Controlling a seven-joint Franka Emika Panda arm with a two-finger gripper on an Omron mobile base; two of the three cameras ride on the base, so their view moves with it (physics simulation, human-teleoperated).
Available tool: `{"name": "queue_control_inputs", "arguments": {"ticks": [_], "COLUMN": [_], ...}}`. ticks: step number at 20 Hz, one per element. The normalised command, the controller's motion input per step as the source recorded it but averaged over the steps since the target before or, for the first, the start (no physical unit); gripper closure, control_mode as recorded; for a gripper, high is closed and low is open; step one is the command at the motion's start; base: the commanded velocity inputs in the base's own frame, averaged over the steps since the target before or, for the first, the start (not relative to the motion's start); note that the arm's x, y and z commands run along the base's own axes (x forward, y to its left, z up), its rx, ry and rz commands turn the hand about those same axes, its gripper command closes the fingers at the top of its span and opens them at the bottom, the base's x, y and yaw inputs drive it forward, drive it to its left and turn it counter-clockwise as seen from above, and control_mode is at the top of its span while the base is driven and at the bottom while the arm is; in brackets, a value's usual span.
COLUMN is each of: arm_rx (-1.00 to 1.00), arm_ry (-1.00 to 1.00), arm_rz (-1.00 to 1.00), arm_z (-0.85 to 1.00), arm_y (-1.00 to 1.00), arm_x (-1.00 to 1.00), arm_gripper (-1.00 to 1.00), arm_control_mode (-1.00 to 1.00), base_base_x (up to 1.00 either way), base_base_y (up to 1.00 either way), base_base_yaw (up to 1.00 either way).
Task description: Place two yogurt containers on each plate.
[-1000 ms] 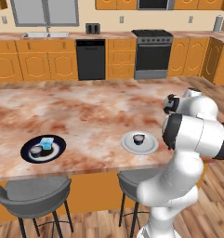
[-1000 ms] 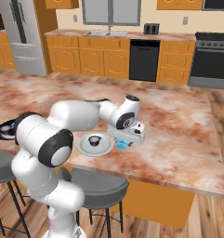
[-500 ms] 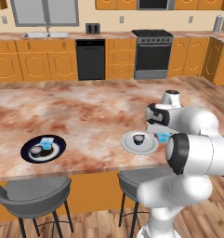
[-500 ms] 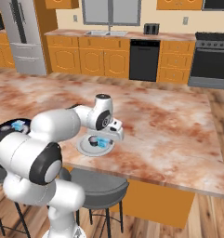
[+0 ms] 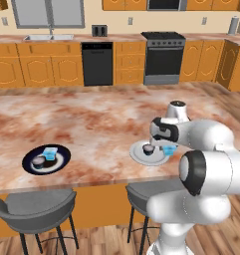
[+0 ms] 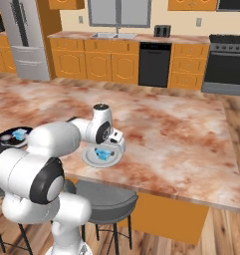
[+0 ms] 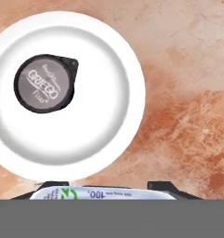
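Gripper [image 7: 104, 189] clamped on a pale blue yogurt cup [image 7: 102, 193], poised over the grey plate [image 7: 113, 107] beside a dark round cup [image 7: 44, 82].

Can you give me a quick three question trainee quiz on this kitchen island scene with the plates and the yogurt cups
1. True or false: the dark plate already carries two yogurt cups.
2. Multiple choice: what lies on the light grey plate right now? A) nothing B) one dark round cup C) two pale blue cups
3. Fill in: the tool is shut on a ______ cup.

Key:
1. True. A pale blue cup and a dark round cup sit on it.
2. B. One dark round cup with a pale lid lies on it in the hand view.
3. Pale blue. The held blue cup hangs at the grey plate's edge, not yet set down.
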Motion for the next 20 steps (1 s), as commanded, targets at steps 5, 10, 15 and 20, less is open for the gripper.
{"name": "queue_control_inputs", "arguments": {"ticks": [5,10,15,20], "arm_rx": [0.0,0.0,0.0,0.03], "arm_ry": [0.0,0.0,0.0,0.0], "arm_rz": [0.04,0.03,0.0,0.02], "arm_z": [-0.18,-0.18,-0.18,-0.28], "arm_y": [0.01,0.0,0.09,0.01], "arm_x": [0.32,0.45,0.26,0.09], "arm_gripper": [1.0,1.0,1.0,1.0], "arm_control_mode": [-1.0,-1.0,-1.0,-1.0], "base_base_x": [0.0,0.0,0.0,0.0], "base_base_y": [0.0,0.0,0.0,0.0], "base_base_yaw": [0.0,0.0,0.0,0.0]}}
